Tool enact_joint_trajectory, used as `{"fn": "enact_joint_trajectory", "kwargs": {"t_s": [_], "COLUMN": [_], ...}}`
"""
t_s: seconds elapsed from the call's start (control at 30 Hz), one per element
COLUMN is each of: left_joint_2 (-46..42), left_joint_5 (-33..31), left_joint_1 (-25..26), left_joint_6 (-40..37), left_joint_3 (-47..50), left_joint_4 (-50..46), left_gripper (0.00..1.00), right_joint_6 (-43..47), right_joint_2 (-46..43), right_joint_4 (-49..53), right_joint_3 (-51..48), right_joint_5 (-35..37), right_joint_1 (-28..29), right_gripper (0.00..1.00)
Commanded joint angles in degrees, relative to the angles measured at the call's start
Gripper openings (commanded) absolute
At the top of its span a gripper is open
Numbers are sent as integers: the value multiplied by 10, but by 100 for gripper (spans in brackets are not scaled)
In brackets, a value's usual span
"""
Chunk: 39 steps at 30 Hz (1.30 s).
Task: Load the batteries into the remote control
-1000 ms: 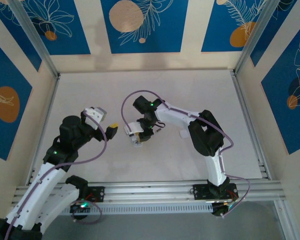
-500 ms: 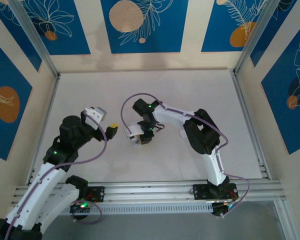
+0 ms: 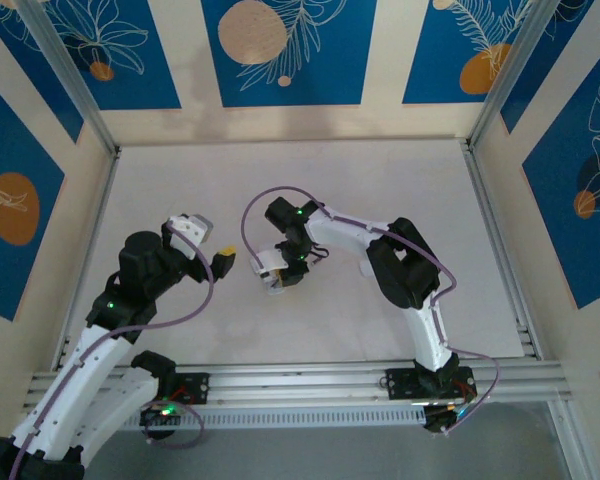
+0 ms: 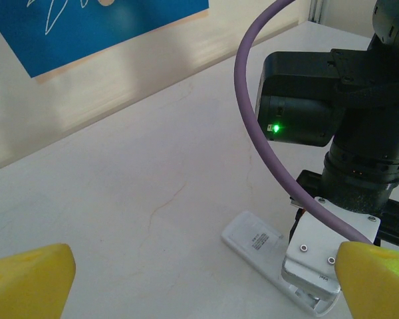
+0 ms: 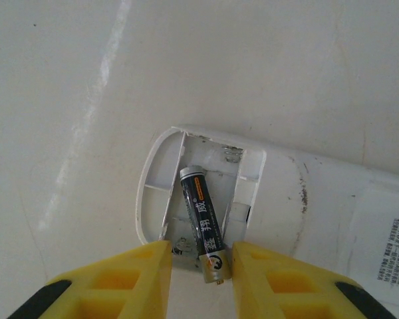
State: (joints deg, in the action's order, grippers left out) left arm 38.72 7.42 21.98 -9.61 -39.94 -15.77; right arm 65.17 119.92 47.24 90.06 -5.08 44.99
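1. One battery (image 5: 201, 216) is laid lengthwise in the open bay (image 5: 161, 193) at the end of the remote control (image 5: 319, 199), ready for seating.
2. Its outer end is flanked by the narrowly parted right gripper (image 5: 201, 269), with a gap on one side.
3. The left gripper (image 4: 199, 282) is held wide and empty beside the remote control.

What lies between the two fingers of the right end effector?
A battery: in the right wrist view it lies between the right end effector's yellow fingers, far end inside the remote control's open compartment.
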Motion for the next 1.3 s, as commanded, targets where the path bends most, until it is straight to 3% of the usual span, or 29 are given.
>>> {"fn": "enact_joint_trajectory", "kwargs": {"t_s": [0.0, 0.43, 0.57, 0.67, 0.77, 0.87, 0.93, 1.0, 1.1, 1.27], "left_joint_2": [-4, -6, -9, -7, 9, 59, 118, 188, 283, 337], "left_joint_5": [0, 1, -6, -18, -32, -104, -146, -128, -47, -13], "left_joint_1": [-3, -3, -3, -3, -3, -4, -4, -5, -11, -25], "left_joint_6": [-9, -7, -7, 6, 59, 207, 304, 358, 396, 425], "left_joint_3": [-2, -2, -2, -1, -13, -56, -102, -134, -169, -190], "left_joint_4": [11, 12, 12, 15, 17, -22, -97, -142, -163, -141], "left_gripper": [100, 100, 100, 100, 100, 100, 100, 98, 97, 98], "right_joint_6": [16, 11, -58, -120, -181, -222, -230, -235, -230, -240], "right_joint_2": [6, -21, -58, -116, -169, -196, -210, -214, -206, -179], "right_joint_4": [18, 0, -16, -71, -122, -146, -161, -168, -175, -178], "right_joint_3": [14, -2, -21, -88, -147, -184, -205, -217, -228, -214], "right_joint_5": [3, 4, -14, 1, 27, 39, 42, 40, 45, 69], "right_joint_1": [-2, 7, 10, 22, 35, 41, 41, 40, 37, 33], "right_gripper": [31, 16, 12, 12, 11, 10, 10, 10, 10, 9]}}
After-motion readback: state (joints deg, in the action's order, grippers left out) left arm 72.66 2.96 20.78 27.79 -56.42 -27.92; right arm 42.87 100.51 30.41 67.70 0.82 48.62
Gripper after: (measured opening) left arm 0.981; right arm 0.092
